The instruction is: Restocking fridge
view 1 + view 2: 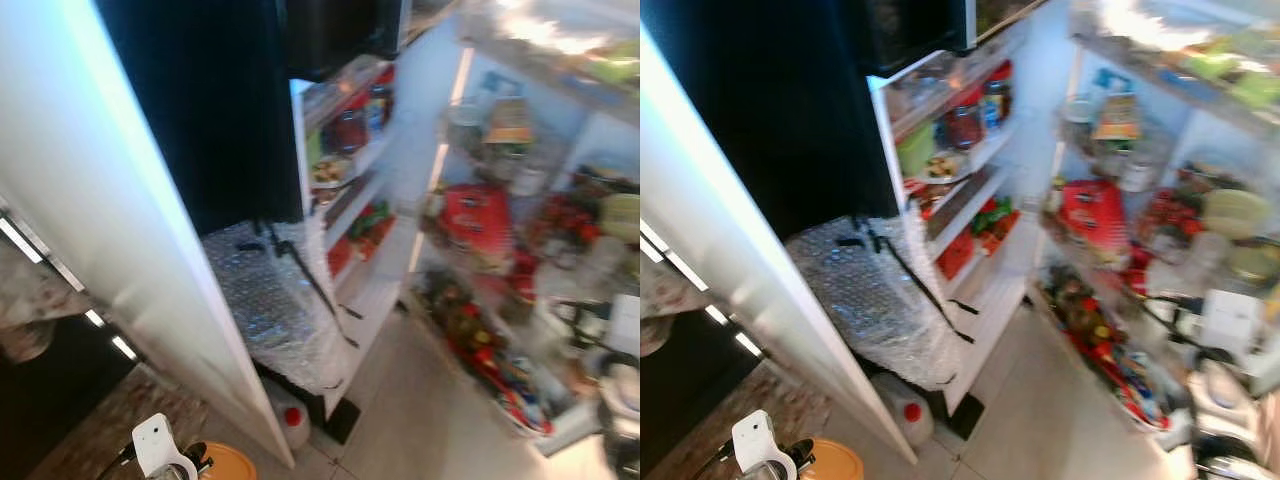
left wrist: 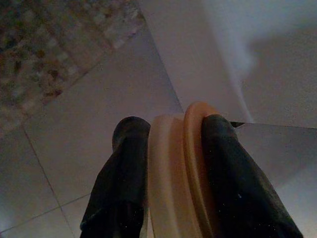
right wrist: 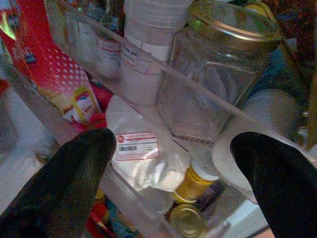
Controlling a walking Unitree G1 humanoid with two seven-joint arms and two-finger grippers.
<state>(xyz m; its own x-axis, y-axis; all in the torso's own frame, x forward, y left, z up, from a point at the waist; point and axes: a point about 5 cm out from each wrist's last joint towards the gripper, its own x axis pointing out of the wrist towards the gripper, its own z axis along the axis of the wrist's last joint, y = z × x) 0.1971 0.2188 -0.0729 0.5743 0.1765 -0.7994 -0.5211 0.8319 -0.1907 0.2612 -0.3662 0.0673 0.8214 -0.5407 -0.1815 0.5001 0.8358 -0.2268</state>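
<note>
Left tool (image 2: 171,163) clamps an orange lid (image 2: 178,173) edge-on between both fingers, low over tiled floor (image 2: 89,124) beside the open fridge door (image 1: 150,250). Right tool (image 3: 173,168) spread wide, facing a fridge shelf (image 3: 148,114) with a glass jar (image 3: 218,74), white container (image 3: 148,39) and red packet (image 3: 59,74).
</note>
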